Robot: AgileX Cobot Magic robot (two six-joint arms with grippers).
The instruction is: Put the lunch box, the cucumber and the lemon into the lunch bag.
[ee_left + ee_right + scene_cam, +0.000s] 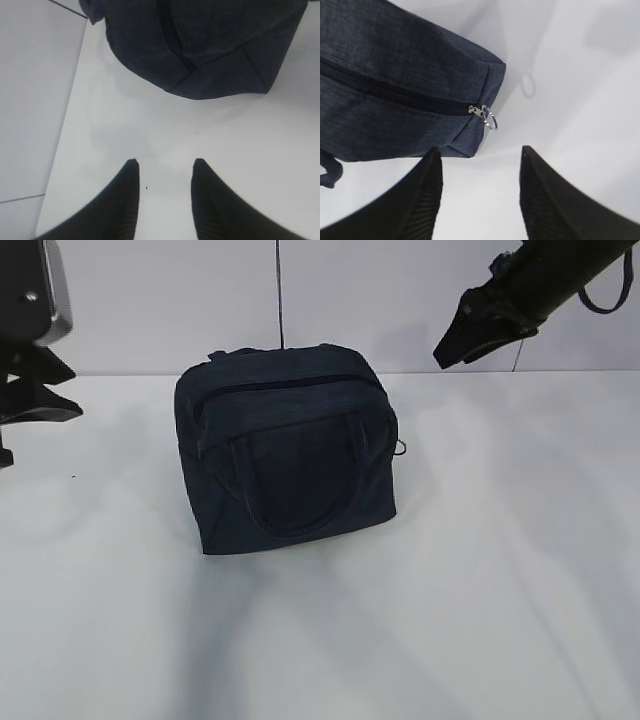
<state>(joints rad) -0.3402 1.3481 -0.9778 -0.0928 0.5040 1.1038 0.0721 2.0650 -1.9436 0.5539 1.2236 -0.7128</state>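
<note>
The dark navy lunch bag (290,455) stands in the middle of the white table, its top zipper (290,386) shut, with the metal ring pull (490,119) at its right end. One loop handle (300,485) hangs down the front face. My left gripper (72,392) is open and empty at the far left, well apart from the bag (200,45). My right gripper (445,352) is open and empty, raised above and right of the bag (395,100). Its fingertips (434,152) hover near the ring-pull corner. The lunch box, cucumber and lemon are out of view.
The white table (450,590) spreads around the bag. Its back edge (70,110) shows in the left wrist view, with pale wall panels beyond. A thin dark wall seam shows behind the bag.
</note>
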